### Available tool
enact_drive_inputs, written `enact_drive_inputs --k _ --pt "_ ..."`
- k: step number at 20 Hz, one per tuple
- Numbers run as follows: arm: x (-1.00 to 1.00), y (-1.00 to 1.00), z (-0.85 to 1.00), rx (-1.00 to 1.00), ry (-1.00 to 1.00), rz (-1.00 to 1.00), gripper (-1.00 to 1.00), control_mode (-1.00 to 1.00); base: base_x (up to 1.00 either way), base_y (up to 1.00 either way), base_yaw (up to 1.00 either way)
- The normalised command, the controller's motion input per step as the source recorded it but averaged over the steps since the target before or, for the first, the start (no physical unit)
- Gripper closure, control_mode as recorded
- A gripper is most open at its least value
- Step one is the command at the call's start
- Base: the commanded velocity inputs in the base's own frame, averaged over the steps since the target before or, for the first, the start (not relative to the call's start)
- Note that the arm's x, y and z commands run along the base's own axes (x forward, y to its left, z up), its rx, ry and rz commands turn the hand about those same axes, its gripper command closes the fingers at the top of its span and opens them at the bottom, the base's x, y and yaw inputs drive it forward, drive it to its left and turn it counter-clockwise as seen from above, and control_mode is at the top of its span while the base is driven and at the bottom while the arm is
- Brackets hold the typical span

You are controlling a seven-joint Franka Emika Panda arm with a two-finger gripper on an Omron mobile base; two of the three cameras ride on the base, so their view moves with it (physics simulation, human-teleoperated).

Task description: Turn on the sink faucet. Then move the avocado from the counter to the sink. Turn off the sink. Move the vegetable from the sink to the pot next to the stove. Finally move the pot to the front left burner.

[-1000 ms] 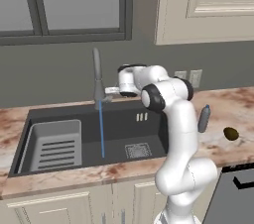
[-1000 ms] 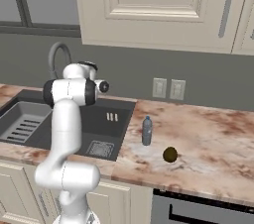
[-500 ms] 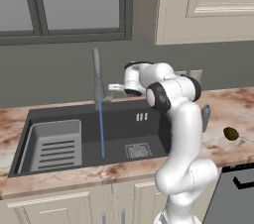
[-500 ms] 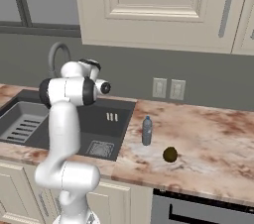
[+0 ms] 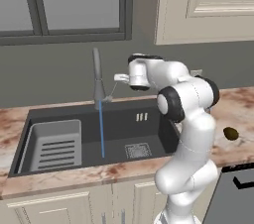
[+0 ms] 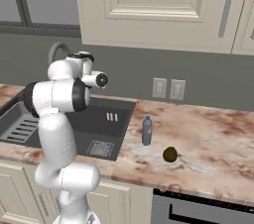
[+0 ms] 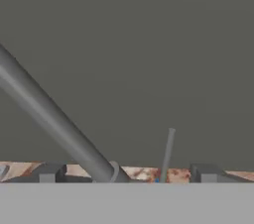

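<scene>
Inside the sink (image 5: 149,134), a slotted tray (image 5: 52,144) and running water (image 5: 101,129).

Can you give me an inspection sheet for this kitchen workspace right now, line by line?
Surface: pinkish-brown marbled stone counter, dark grey rectangular sink set in it.
Job's things: tall grey metal gooseneck faucet running, a blue stream falling into the basin; small dark olive avocado on the counter right of the sink.
Clutter: small grey-blue bottle upright by the sink edge.
Grippers: gripper open, beside the faucet, holding nothing.
Cables: nothing seen.
Surroundings: cream cabinets, window, two wall outlets.
</scene>
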Motion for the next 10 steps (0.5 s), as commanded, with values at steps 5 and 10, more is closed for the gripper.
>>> enact_drive_inputs --k 5,10 --pt "-0.59 -0.17 0.70 0.00 0.04 -0.10 -1.00 -1.00 0.00 0.00 0.00" --pt "-0.86 -0.14 0.38 0.00 0.02 -0.06 -1.00 -1.00 0.00 0.00 0.00"
